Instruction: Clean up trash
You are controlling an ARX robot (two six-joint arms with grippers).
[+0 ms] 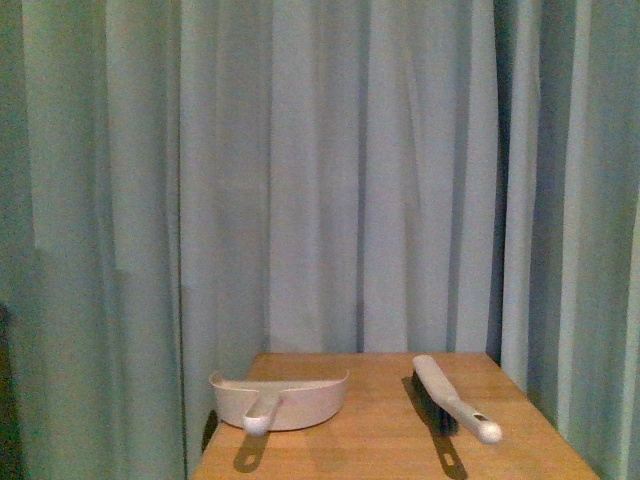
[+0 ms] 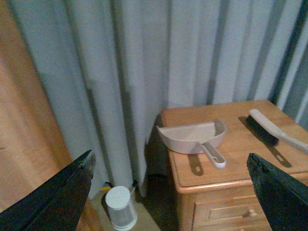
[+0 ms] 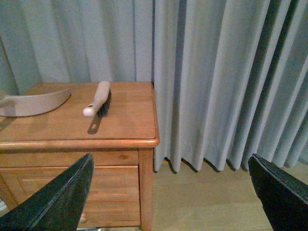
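A white dustpan lies on the wooden cabinet top, handle toward me. A white brush with dark bristles lies to its right. Neither arm shows in the front view. In the left wrist view the dustpan and brush lie ahead; my left gripper is open and empty, well short of the cabinet. In the right wrist view the brush and dustpan's edge show; my right gripper is open and empty over the floor. No trash is visible.
Pale blue curtains hang behind and beside the cabinet. The cabinet has drawers in front. A small white cylindrical device stands on the floor left of the cabinet. A wooden panel is at the left. Wood floor lies to the cabinet's right.
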